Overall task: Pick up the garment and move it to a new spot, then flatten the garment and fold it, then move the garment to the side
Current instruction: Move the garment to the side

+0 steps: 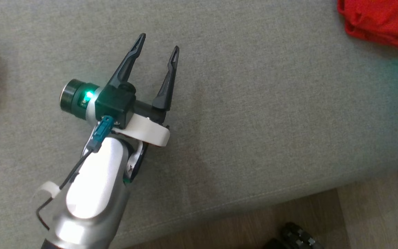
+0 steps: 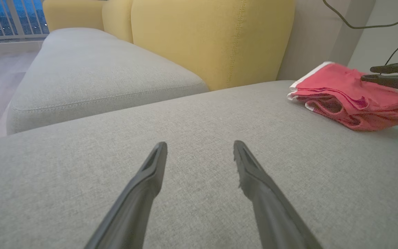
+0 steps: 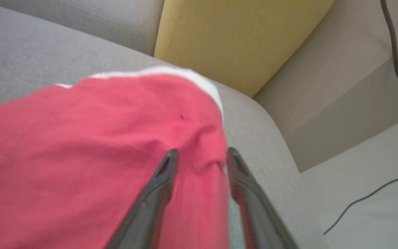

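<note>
Left pincer wide open, empty; right pincer parted over folded red garment, 1 o'clock on cushion. Likely soft, light, floppy: pinch all layers at fold edge.

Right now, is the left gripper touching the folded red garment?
Apart. Left wrist view: bare grey sofa cushion separates left gripper from folded red garment.

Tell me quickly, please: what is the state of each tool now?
Left tool: open, empty, above the grey cushion.
Right tool: open, tips at the folded red garment, not clamping it.
</note>
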